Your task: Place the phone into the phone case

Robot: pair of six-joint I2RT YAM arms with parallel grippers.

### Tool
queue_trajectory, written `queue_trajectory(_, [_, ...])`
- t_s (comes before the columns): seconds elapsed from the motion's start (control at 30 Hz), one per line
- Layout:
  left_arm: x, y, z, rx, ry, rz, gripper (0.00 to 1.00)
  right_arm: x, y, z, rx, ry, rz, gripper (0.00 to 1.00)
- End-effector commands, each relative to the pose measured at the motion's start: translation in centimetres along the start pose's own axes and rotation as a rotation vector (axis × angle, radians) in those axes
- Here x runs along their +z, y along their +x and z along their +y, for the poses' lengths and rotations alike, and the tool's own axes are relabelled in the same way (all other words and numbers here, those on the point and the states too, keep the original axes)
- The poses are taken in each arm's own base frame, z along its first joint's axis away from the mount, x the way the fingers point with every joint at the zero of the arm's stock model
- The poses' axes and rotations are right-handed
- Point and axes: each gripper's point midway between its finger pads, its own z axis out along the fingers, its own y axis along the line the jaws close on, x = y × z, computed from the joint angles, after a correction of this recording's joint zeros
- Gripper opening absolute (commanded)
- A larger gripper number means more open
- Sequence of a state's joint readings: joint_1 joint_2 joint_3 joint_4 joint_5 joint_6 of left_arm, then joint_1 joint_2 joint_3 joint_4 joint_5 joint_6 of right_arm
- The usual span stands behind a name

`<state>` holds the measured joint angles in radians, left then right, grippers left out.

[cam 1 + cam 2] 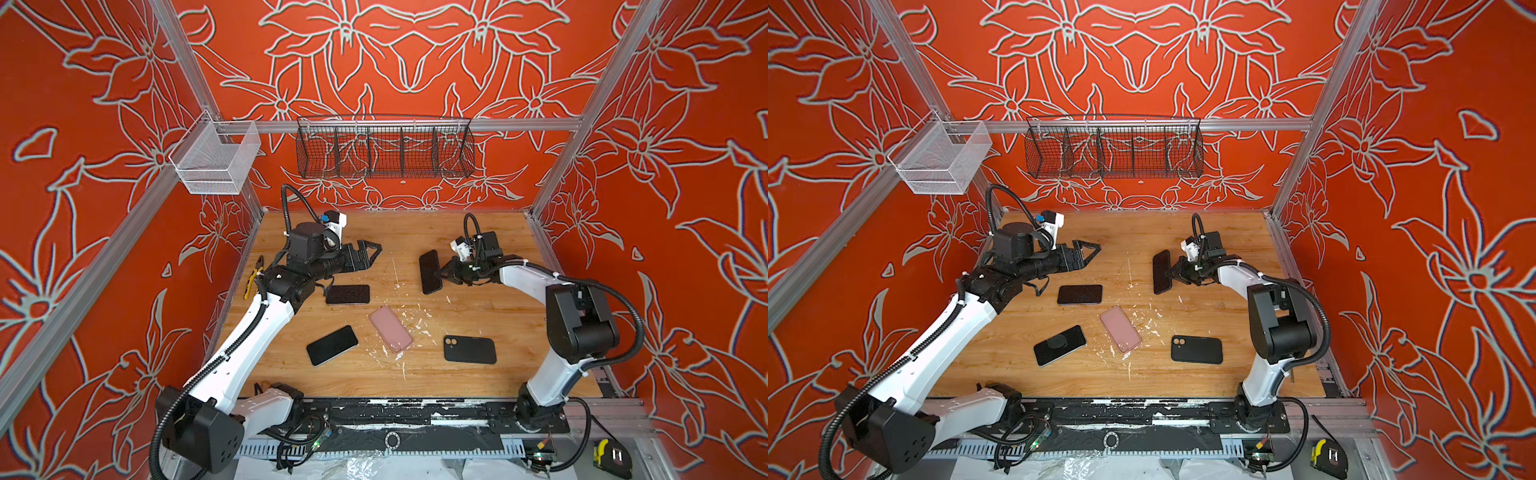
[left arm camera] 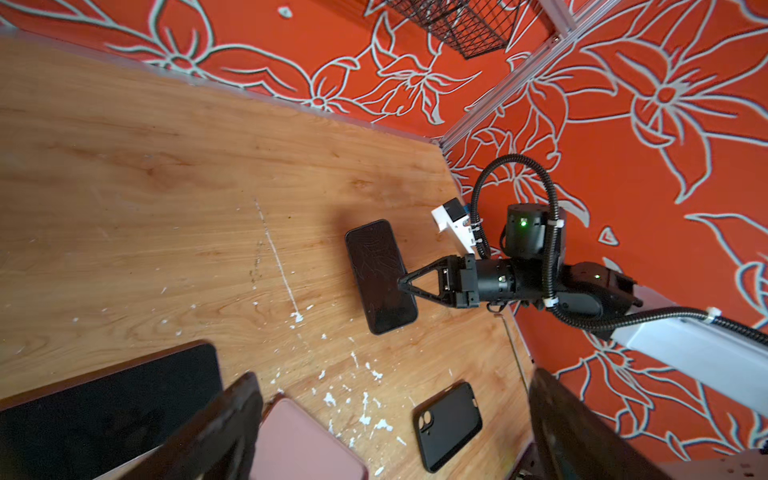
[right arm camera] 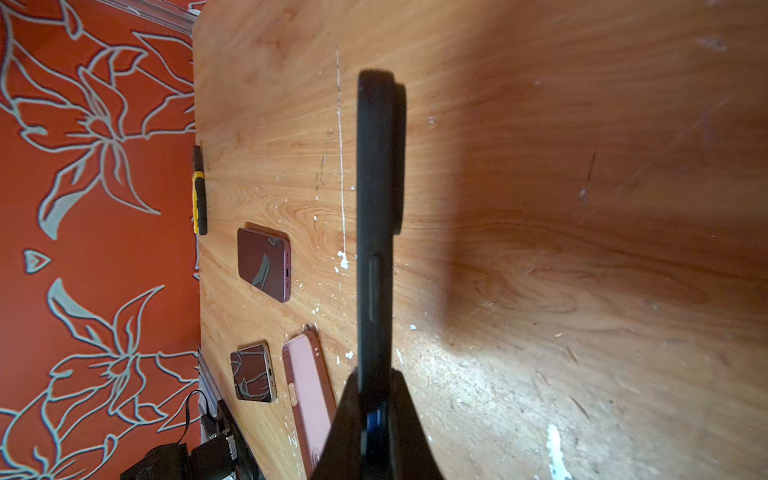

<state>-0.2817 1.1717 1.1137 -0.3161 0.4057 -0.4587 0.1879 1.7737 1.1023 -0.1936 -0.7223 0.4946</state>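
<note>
On the table point(image 1: 395, 224), the rear phone point(image 1: 348, 294) lies left of centre with the front phone point(image 1: 332, 345) before it; the centre case point(image 1: 390, 329) lies just right of both, and the front-right case point(image 1: 470, 349) further right. The held phone point(image 1: 429, 272) stands on edge at right rear in the right gripper point(image 1: 438, 275). Pliers point(image 1: 251, 282) lie at the left edge; 1 basket point(image 1: 384, 151) hangs on the rear rail.

Both arms point(image 1: 934, 353) pair white link shells point(image 1: 237, 365) with black joint housings point(image 1: 582, 328), ribbed black conduits point(image 2: 552, 257), white zip ties point(image 2: 555, 224) and triangular black fingers point(image 2: 424, 271).
</note>
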Motion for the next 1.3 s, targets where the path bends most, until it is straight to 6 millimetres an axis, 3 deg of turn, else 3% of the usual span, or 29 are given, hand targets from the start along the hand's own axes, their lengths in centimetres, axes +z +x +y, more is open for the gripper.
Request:
queue_trajectory(0.0, [-0.5,0.2,0.4,0.041,-0.018,0.002,0.97,0.0,-1.5,0.4,-0.036,-0.036,-0.002,0.00])
queue_trajectory(0.53, [-0.5,0.6,0.9,0.028,-0.026,0.007,0.97,2.1,-2.7,-4.6,0.071,0.010,0.039,0.00])
queue_trajectory(0.73, [-0.3,0.6,1.1,0.021,-0.029,0.011,0.97,2.2,-2.5,-6.2,0.097,0.050,0.051,0.08])
queue_trajectory(0.93, [-0.2,0.6,1.3,0.018,-0.036,0.017,0.97,2.2,-2.5,-7.5,0.109,0.116,0.063,0.09])
queue_trajectory(1.27, [-0.3,0.6,1.6,-0.005,-0.057,0.018,0.97,1.6,-2.7,-9.0,0.099,0.224,0.065,0.23])
